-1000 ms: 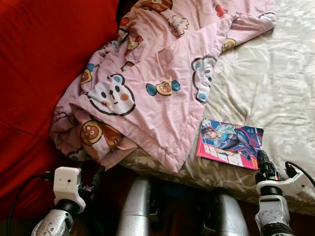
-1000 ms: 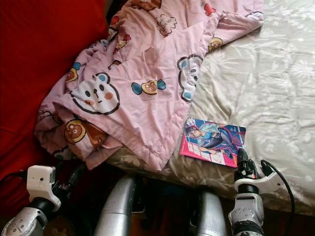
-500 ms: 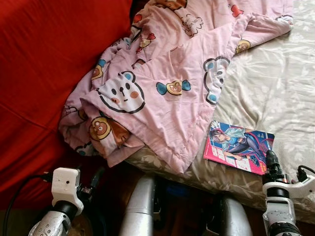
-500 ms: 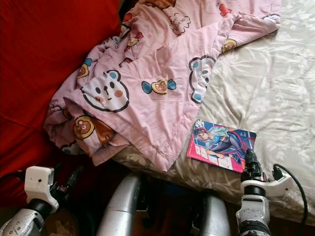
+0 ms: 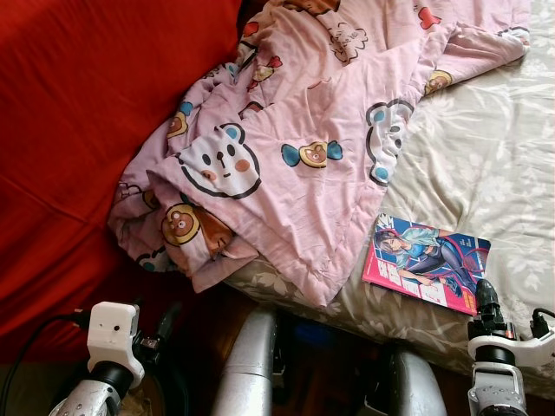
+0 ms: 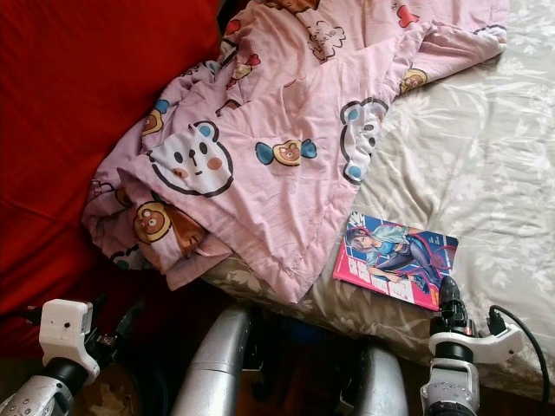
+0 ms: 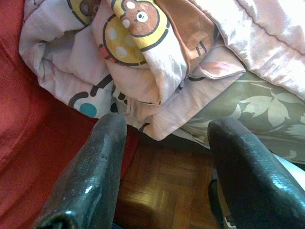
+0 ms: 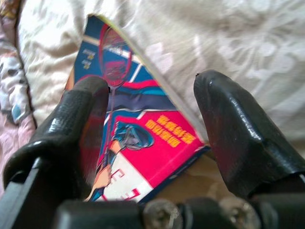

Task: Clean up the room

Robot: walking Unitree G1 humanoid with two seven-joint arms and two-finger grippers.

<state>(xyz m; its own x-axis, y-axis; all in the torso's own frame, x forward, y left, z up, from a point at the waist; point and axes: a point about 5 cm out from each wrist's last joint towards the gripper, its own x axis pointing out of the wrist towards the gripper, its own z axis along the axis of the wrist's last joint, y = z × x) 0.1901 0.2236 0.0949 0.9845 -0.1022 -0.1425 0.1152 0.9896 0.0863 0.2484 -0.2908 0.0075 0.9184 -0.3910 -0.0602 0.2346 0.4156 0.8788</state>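
Approaching magazine (image 5: 426, 270) flat on bed (image 5: 486, 165) near edge: right gripper (image 8: 152, 143) fingers spread, empty. Thin, floppy, glossy; likely best pinched at near corner. Left gripper (image 7: 167, 143) spread, idle.

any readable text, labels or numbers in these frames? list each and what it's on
None can be quoted with certainty.
Magazine cover: yellow characters on the red panel, seen in the right wrist view, too blurred and skewed to read.
Pink blanket: cartoon bears and candies, no lettering.
Grey bedspread: leaf pattern, no text.
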